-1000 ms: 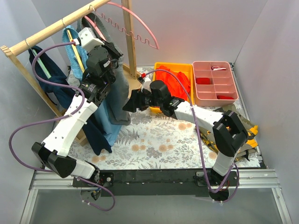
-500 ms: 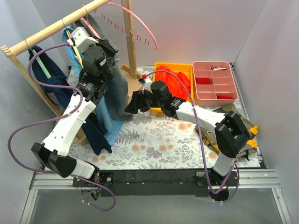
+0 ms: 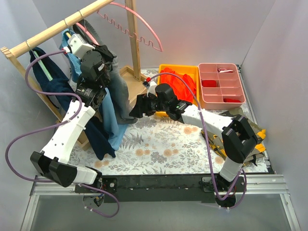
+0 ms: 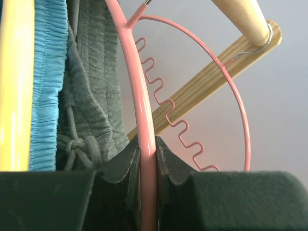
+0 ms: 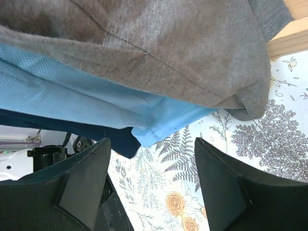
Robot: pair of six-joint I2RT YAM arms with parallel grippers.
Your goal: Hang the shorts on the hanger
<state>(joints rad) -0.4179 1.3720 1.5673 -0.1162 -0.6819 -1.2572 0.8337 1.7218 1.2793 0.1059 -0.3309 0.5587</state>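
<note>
Evidently the draping is nearly done: the dark grey soft fabric shorts (image 3: pixel 120 91) appear to hang from the thin pink plastic hanger (image 4: pixel 139 82), up by the round wooden rail (image 3: pixel 53 27) at the table's far left corner. Their legs trail down towards the floral mat (image 3: pixel 163 144).

The left gripper (image 4: pixel 147 151) has its fingers pinched tight on the hanger's arm, most likely to shift it left into place. Whether the hook sits on the rail cannot be told.

The right gripper (image 3: pixel 135 107) sits at the shorts' lower hem with its fingers spread and nothing between them, placed, I judge, to pull or smooth the fabric.

The light blue shorts (image 4: pixel 48 72) and a yellow plastic hanger (image 4: pixel 14 82) crowd just beside, so snagging a neighbour is the risk.
</note>
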